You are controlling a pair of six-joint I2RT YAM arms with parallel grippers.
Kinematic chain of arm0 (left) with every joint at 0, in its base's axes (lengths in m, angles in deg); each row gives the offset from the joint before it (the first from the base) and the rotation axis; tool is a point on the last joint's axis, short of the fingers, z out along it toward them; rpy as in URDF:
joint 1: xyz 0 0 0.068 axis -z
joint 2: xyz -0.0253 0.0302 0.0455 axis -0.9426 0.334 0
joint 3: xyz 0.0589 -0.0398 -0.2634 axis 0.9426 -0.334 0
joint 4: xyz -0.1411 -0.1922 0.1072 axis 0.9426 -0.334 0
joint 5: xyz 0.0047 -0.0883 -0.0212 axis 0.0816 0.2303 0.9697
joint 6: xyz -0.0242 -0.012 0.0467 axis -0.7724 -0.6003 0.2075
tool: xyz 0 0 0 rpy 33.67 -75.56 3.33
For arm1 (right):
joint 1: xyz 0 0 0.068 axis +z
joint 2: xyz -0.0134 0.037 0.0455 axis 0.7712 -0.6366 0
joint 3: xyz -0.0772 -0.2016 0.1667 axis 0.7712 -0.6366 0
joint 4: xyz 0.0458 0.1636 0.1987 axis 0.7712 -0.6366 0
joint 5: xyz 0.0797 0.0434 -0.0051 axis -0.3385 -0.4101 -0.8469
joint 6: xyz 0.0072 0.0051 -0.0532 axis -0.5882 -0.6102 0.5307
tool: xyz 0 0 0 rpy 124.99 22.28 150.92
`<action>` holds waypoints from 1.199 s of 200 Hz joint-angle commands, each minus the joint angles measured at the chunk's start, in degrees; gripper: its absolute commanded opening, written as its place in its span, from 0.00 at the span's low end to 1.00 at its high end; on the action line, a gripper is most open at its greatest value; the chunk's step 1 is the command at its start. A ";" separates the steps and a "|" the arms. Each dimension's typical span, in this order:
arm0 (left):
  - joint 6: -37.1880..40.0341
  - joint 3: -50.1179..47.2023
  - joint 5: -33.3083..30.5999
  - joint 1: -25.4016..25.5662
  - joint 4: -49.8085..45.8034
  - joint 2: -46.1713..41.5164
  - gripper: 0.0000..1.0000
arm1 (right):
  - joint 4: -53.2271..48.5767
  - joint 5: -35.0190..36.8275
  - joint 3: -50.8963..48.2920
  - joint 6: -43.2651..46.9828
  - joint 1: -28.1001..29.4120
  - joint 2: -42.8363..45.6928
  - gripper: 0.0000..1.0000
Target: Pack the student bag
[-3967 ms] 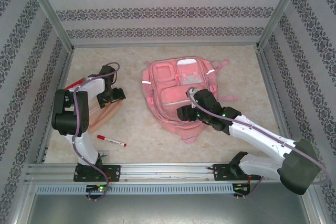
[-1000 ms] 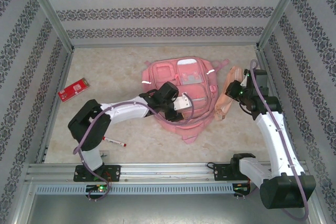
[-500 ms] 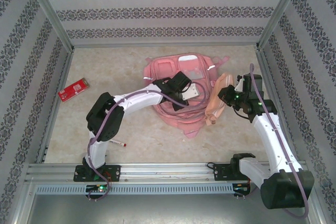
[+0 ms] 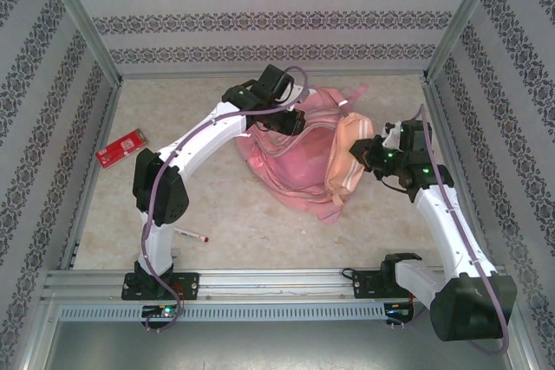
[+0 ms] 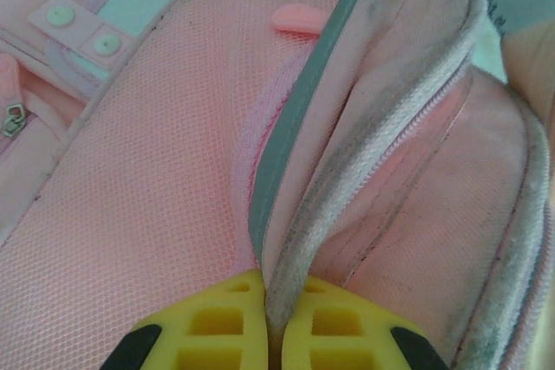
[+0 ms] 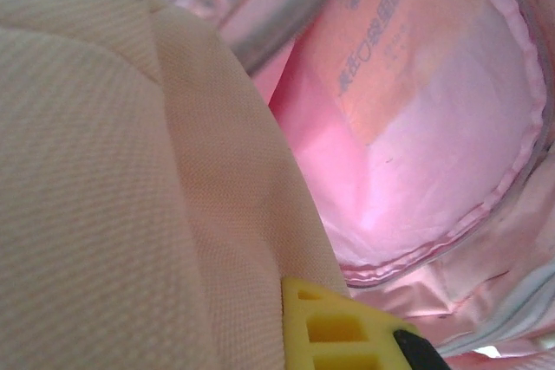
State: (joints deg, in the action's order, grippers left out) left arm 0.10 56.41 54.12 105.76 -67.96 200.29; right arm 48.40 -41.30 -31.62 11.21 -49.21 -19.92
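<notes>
Top external view: the student bag [image 4: 290,166] sits on the counter [image 4: 208,205]. The left jaws, pinched tight on its zip edge, hold the mouth agape. Beside that mouth, the right jaws grip a beige pouch [image 4: 347,149], apparently ready to go in.

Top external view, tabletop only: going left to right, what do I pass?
Red card → red-and-white pen → student bag → peach cloth item → right claw. The left claw pinches the bag's top edge and overlaps it, so it is left out of the order.
</notes>
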 commanded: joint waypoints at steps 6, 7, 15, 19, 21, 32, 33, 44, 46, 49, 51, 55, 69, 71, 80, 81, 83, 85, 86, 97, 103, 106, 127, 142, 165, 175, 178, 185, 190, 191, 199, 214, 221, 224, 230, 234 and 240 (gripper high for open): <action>-10.29 0.72 0.93 -0.11 5.04 -4.96 0.00 | 5.95 -2.83 -4.47 -8.53 0.01 -2.29 0.08; -10.23 0.66 0.88 -0.11 5.04 -4.98 0.00 | 6.04 -2.85 -4.51 -8.62 -0.01 -2.41 0.08; -9.92 0.35 0.24 -0.11 5.36 -5.09 0.00 | 6.52 -2.11 -4.73 -9.30 -0.03 -3.04 0.09; -9.73 0.13 -0.02 -0.11 5.47 -5.10 0.00 | 6.64 -1.49 -4.81 -9.37 -0.03 -3.22 0.09; -9.61 0.07 -0.04 -0.11 5.54 -5.14 0.00 | 6.66 -1.14 -4.89 -9.43 -0.03 -3.27 0.09; -8.96 -0.33 -0.54 -0.11 5.87 -5.20 0.00 | 6.85 0.93 -5.13 -9.57 -0.11 -3.09 0.09; -8.86 -0.39 -0.56 -0.11 5.93 -5.24 0.00 | 6.89 1.10 -5.15 -9.58 -0.11 -3.07 0.09; -8.49 -1.07 -0.36 -0.11 6.54 -5.49 0.00 | 7.66 2.86 -5.47 -9.85 -0.22 -2.80 0.09; -8.55 -1.18 -0.39 -0.11 6.66 -5.55 0.00 | 7.99 3.02 -5.56 -9.86 -0.32 -2.83 0.09; -8.66 -1.39 -0.24 -0.11 6.91 -5.67 0.00 | 8.54 3.16 -5.67 -9.92 -0.24 -2.94 0.09; -8.75 -1.57 -0.14 -0.11 7.15 -5.75 0.00 | 8.89 3.19 -5.76 -10.01 -0.21 -3.11 0.09; -8.77 -1.92 0.15 -0.11 7.56 -5.95 0.00 | 9.49 3.07 -5.79 -10.30 -0.25 -3.48 0.09; -8.84 -2.84 0.33 -0.11 9.01 -6.49 0.00 | 11.99 1.63 -5.72 -11.72 -0.36 -5.45 0.10; -8.80 -3.01 0.13 -0.11 9.10 -6.61 0.00 | 12.37 1.38 -5.71 -11.93 -0.37 -5.71 0.10; -8.32 -3.63 -0.49 -0.11 9.51 -6.99 0.00 | 13.02 1.16 -5.37 -12.15 -0.63 -6.42 0.10; -8.27 -3.67 -0.53 -0.11 9.51 -7.01 0.00 | 13.01 1.26 -5.32 -12.19 -0.64 -6.49 0.10; -8.17 -3.81 -0.69 -0.11 9.52 -7.09 0.00 | 12.95 1.46 -5.23 -12.20 -0.64 -6.55 0.10; -8.12 -3.93 -0.85 -0.11 9.58 -7.18 0.00 | 12.96 1.73 -5.19 -12.22 -0.69 -6.56 0.10; -8.04 -3.99 -0.89 -0.11 9.59 -7.19 0.00 | 12.97 1.89 -5.18 -12.23 -0.71 -6.56 0.10; -7.84 -4.66 -1.02 -0.11 10.21 -7.62 0.00 | 13.67 3.44 -5.24 -12.39 -0.73 -6.54 0.10; -7.86 -5.18 -0.54 -0.11 10.91 -7.90 0.00 | 15.01 3.78 -5.41 -12.68 -0.66 -6.85 0.10; -7.86 -5.46 -0.26 -0.11 11.27 -8.11 0.00 | 15.81 3.81 -5.55 -12.94 -0.46 -7.15 0.09; -8.71 -6.35 2.51 -0.11 13.24 -8.77 0.00 | 23.59 3.28 -4.95 -15.51 2.64 -12.16 0.09; -9.70 -6.10 4.01 -0.11 13.54 -8.84 0.00 | 30.03 4.84 -4.30 -18.88 6.13 -16.58 0.09; -11.22 -6.21 2.55 -0.11 13.34 -9.62 0.00 | 39.17 10.71 -3.03 -23.77 10.89 -22.85 0.08; -12.29 -6.71 1.26 -0.11 13.74 -10.15 0.00 | 41.87 13.60 -1.92 -24.52 12.83 -25.73 0.08; -12.52 -6.93 1.08 -0.11 14.02 -10.31 0.00 | 42.88 14.55 -1.52 -24.64 13.36 -26.70 0.08; -12.91 -7.29 1.02 -0.11 14.85 -10.78 0.00 | 45.12 16.50 -0.75 -25.38 14.70 -29.04 0.08; -13.32 -7.61 1.09 -0.11 15.54 -11.09 0.00 | 47.01 17.87 -0.17 -26.34 15.46 -30.47 0.08; -13.36 -7.68 1.13 -0.11 15.65 -11.17 0.00 | 47.45 18.09 -0.08 -26.53 15.58 -30.87 0.08; -13.74 -7.83 1.27 -0.11 16.46 -11.49 0.00 | 52.27 19.72 0.42 -28.07 16.58 -34.20 0.07; -13.88 -7.79 1.37 -0.02 17.10 -11.89 0.00 | 61.26 21.89 2.14 -32.07 18.00 -41.05 0.06; -13.77 -7.67 1.46 0.00 17.06 -11.96 0.00 | 65.83 21.97 3.51 -33.22 18.44 -44.43 0.04; -13.70 -7.60 1.51 0.00 17.00 -12.03 0.00 | 67.44 22.00 4.17 -33.64 18.63 -45.62 0.03; -13.44 -7.43 1.57 -0.02 16.90 -12.15 0.00 | 69.76 22.27 5.36 -34.74 19.13 -48.21 0.03; -13.20 -7.28 1.67 -0.02 16.90 -12.20 0.00 | 70.97 22.69 6.01 -35.77 19.45 -49.71 0.03; -12.71 -7.16 1.80 -0.02 16.92 -12.23 0.00 | 72.94 24.03 6.66 -36.96 20.08 -51.90 0.03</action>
State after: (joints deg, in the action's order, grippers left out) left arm -11.94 47.69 54.10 105.71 -58.56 193.20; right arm 104.51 -22.92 -28.63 -18.74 -30.85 -64.93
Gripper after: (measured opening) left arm 0.071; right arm 0.062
